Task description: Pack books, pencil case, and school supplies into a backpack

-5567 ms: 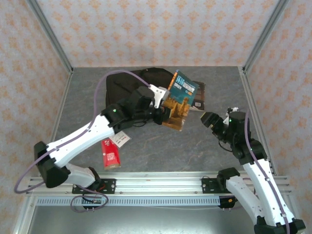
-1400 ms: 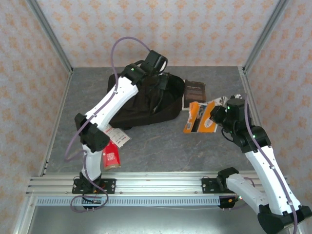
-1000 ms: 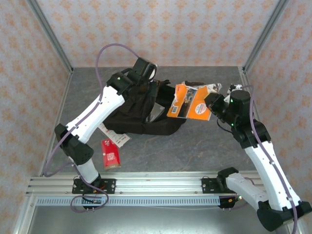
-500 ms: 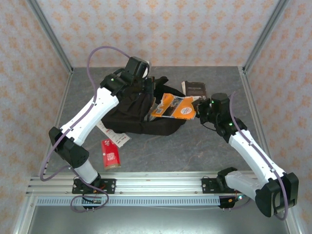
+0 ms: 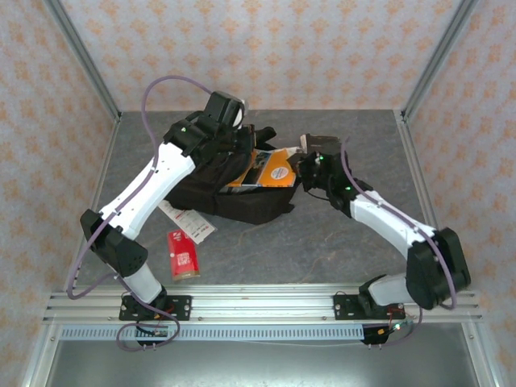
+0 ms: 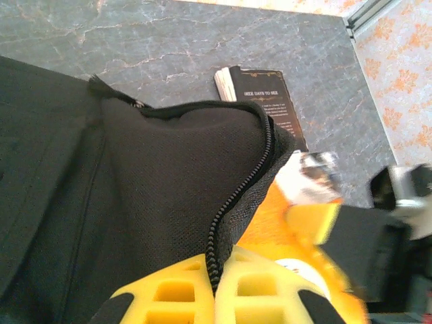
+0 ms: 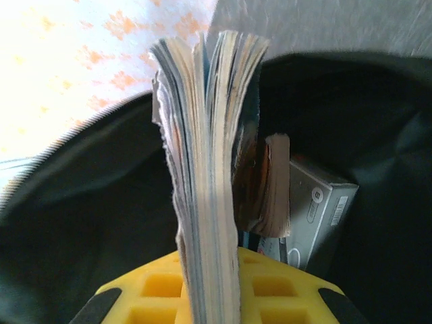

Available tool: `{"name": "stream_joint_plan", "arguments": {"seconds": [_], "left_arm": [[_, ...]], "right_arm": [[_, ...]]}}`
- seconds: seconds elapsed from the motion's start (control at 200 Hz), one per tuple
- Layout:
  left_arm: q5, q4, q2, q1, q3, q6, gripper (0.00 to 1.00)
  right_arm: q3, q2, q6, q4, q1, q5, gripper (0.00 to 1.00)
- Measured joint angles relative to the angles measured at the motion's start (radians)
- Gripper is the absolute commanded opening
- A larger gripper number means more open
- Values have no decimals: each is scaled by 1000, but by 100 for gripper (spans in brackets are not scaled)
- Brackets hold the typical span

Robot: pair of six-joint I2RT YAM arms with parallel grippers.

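One second back the orange book (image 5: pixel 262 168) hung in mid-air; now my right gripper (image 7: pixel 209 283), clamping it, is feeding it into the backpack (image 5: pixel 234 197), whose rim my left gripper (image 6: pixel 216 290) is pinching open; the black book (image 6: pixel 260 94) is waiting.

The black book (image 6: pixel 260 101) on the worktop (image 6: pixel 169 40) carries a pale title in capitals. "DAYS TO SEE" reads clearly. The word before it is partly lost and ends in "EE". The finer lines beneath are too small to read. The grey box (image 7: pixel 314 196) bears a small round sign with a bar across it and a barcode on a white label, with no digits legible. Print on the orange book (image 5: pixel 262 171) and the red packet (image 5: pixel 182 260) cannot be read.
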Motion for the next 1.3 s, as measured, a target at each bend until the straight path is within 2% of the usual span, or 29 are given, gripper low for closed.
{"name": "stream_joint_plan", "arguments": {"seconds": [0.285,0.43,0.475,0.515,0.565,0.601,0.701,0.786,0.966,1.086,1.181,1.301], "left_arm": [[39,-1,48,1,85,-11,0],[67,3,67,1,97,-19,0],[76,4,71,1,98,-20,0],[79,4,74,1,100,-20,0],[79,3,82,1,108,-21,0],[77,3,86,1,113,-21,0],[67,1,101,8,117,-15,0],[63,-1,113,17,117,-10,0],[63,0,116,42,111,11,0],[55,5,115,62,82,13,0],[47,10,115,68,67,19,0],[48,28,115,67,45,19,0]], "right_arm": [[42,111,3,78,58,20,0],[132,238,6,139,107,52,0],[174,288,3,140,126,62,11],[212,335,3,141,141,68,24],[263,395,8,150,154,69,47],[298,435,9,158,161,65,58],[368,526,3,175,166,45,78],[378,540,-37,140,159,45,86],[383,460,-193,-62,134,130,94],[351,303,-279,-169,113,227,93],[327,169,-358,-246,94,314,88],[324,79,-442,-350,79,438,87]]}}
